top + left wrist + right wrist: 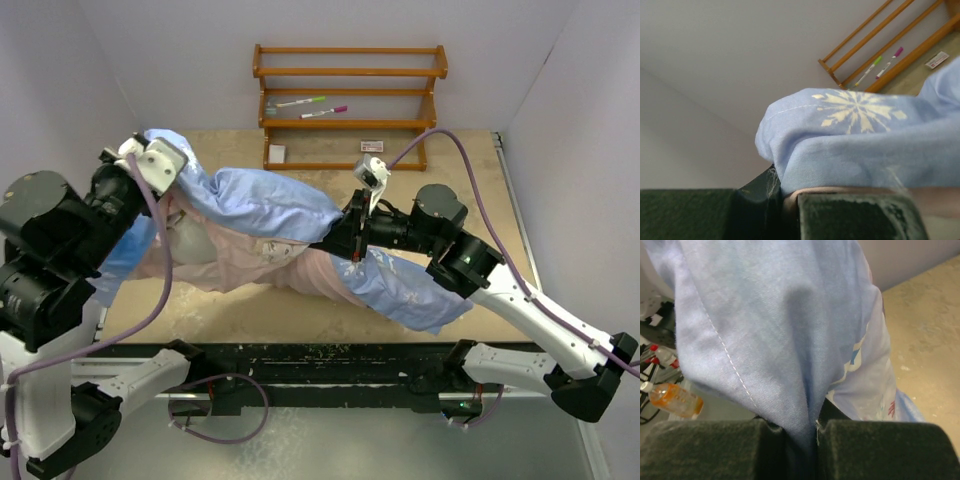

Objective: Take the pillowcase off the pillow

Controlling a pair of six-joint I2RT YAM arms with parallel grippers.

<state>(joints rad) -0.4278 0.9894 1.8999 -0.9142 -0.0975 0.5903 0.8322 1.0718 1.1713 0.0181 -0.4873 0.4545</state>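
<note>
The light blue pillowcase (262, 200) is stretched across the table, its pale pink printed side showing below. A small patch of cream-white pillow (188, 240) shows at the left under the fabric; the rest is hidden. My left gripper (152, 160) is shut on the pillowcase's left end; a snowflake print (855, 111) lies just above its fingers (860, 217). My right gripper (352, 232) is shut on a blue fold (790, 340) at the middle, pinched between its pads (705, 450).
A wooden rack (350, 100) stands at the back wall with two markers (312, 106) on its shelf and small cards beside it. A blue flap (410, 290) of the case lies under the right arm. Grey walls close both sides.
</note>
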